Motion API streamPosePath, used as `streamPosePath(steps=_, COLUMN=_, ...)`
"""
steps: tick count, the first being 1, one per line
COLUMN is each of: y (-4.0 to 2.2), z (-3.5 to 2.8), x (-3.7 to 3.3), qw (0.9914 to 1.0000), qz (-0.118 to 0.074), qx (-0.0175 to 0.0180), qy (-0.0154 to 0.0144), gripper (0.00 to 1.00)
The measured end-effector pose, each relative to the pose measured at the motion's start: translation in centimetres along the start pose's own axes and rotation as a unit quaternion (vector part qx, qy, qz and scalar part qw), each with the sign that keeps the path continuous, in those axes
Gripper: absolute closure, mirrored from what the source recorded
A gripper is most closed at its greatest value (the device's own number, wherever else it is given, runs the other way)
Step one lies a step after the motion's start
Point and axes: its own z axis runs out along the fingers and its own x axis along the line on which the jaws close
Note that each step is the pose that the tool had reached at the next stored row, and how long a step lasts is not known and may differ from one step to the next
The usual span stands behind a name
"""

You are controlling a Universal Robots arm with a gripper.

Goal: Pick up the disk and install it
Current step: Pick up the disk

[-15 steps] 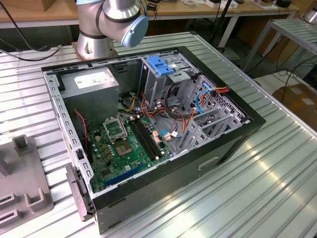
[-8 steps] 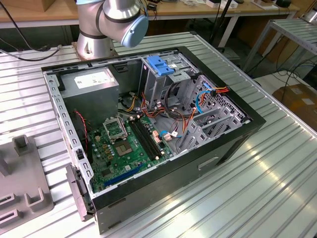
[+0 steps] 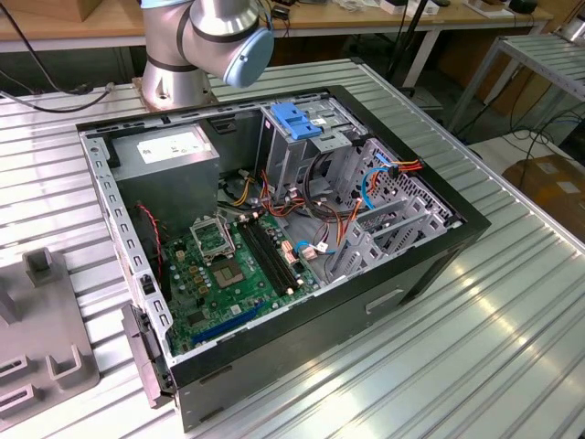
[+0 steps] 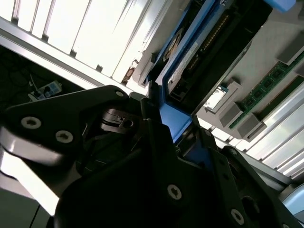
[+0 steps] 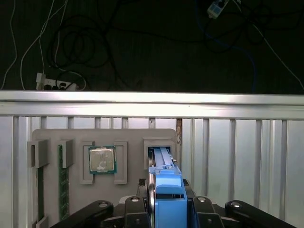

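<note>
Gripper point(image 5: 169, 202) clamps the disk point(image 5: 165, 175) at grey tray point(image 5: 128, 137) slot.
Fingers shut tight on both sides of disk's blue rail, seen in both wrist views; disk stands on edge in slot, beside CPU point(image 5: 101, 159). PC case point(image 3: 274, 238) lies open in exterior view.

You will find the disk point(image 5: 160, 161) standing on edge in a slot of the grey fixture tray point(image 5: 130, 137), its light blue carrier rail facing the camera. Your gripper point(image 5: 167, 203) has its black fingers point(image 5: 195, 205) pressed against both sides of that rail. On the same tray, note a processor chip point(image 5: 102, 159) seated in its recess and a green memory module point(image 5: 60, 178) in a narrow slot. The tray rests on the slatted metal table point(image 5: 237, 156). Beyond the table's edge, cables point(image 5: 85, 42) and a power strip point(image 5: 54, 85) lie on dark floor.
</note>
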Motion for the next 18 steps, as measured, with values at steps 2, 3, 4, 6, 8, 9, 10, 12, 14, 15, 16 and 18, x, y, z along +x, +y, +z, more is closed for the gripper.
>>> streamPosePath(steps=2, y=0.01, z=-0.93, x=-0.03, qw=1.0, qz=0.0, qx=0.0, qy=0.0, gripper=0.63)
streamPosePath(steps=3, y=0.02, z=-1.53, x=-0.05, qw=1.0, qz=0.0, qx=0.0, qy=0.0, gripper=0.63)
streamPosePath(steps=4, y=0.03, z=-1.86, x=-0.06, qw=1.0, qz=0.0, qx=0.0, qy=0.0, gripper=0.63)
streamPosePath(steps=6, y=0.04, z=-2.42, x=-0.07, qw=1.0, qz=0.0, qx=0.0, qy=0.0, gripper=0.63)
streamPosePath(steps=8, y=0.05, z=-3.0, x=-0.09, qw=1.0, qz=0.0, qx=0.0, qy=0.0, gripper=0.63)
streamPosePath(steps=9, y=0.05, z=-3.32, x=-0.1, qw=1.0, qz=0.0, qx=0.0, qy=0.0, gripper=0.63)
streamPosePath(steps=10, y=0.05, z=-3.63, x=-0.11, qw=1.0, qz=0.0, qx=0.0001, qy=-0.0001, gripper=0.63)
streamPosePath(steps=12, y=0.07, z=-4.24, x=-0.13, qw=1.0, qz=0.0, qx=0.0, qy=0.0, gripper=0.63)
streamPosePath(steps=14, y=0.07, z=-4.75, x=-0.14, qw=1.0, qz=0.0, qx=0.0, qy=0.0, gripper=0.63)
streamPosePath(steps=15, y=0.08, z=-4.87, x=-0.14, qw=1.0, qz=0.0, qx=0.0, qy=0.0, gripper=0.63)
streamPosePath(steps=16, y=0.07, z=-4.86, x=-0.14, qw=1.0, qz=0.0, qx=0.0001, qy=0.0, gripper=0.63)
streamPosePath(steps=18, y=0.07, z=-4.88, x=-0.14, qw=1.0, qz=0.0, qx=0.0001, qy=-0.0001, gripper=0.63)
